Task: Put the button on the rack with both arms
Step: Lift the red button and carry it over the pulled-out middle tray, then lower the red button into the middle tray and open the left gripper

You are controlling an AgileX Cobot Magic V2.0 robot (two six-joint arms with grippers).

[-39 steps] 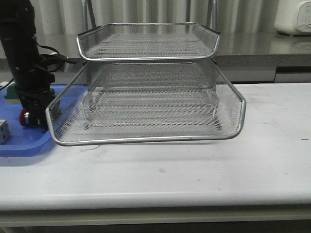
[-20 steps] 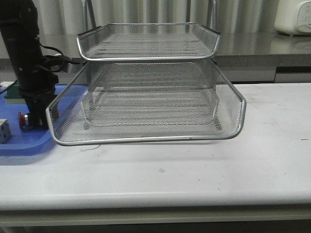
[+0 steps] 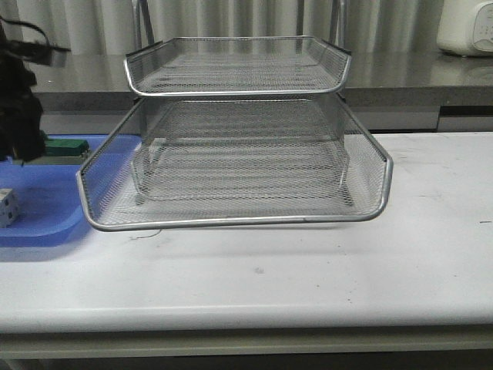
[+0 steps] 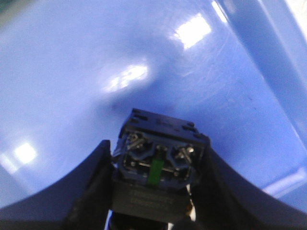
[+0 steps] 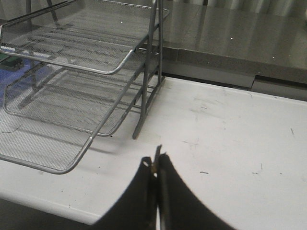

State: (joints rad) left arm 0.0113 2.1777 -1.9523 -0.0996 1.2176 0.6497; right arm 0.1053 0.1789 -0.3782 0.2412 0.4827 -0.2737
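The button (image 4: 160,143) shows only in the left wrist view, its black rear block with screws and a green strip facing the camera. My left gripper (image 4: 158,160) is shut on it, holding it clear above the blue tray (image 4: 72,72). In the front view the left arm (image 3: 17,108) hangs at the far left edge and the button is hidden there. The rack (image 3: 231,221) stands mid-table, one lower tier slid out toward the front. My right gripper (image 5: 157,165) is shut on nothing, over the white table to the right of the rack (image 5: 72,62).
The blue tray (image 3: 46,227) lies left of the rack and holds a green block (image 3: 65,146) and a white cube (image 3: 6,208). A grey counter runs behind the table, with a white appliance (image 3: 466,27) at its right end.
The left arm has risen and swung left, still above the tray, taking the button with it. The button's red head, seen earlier by the rack's left corner, no longer shows in the front view.
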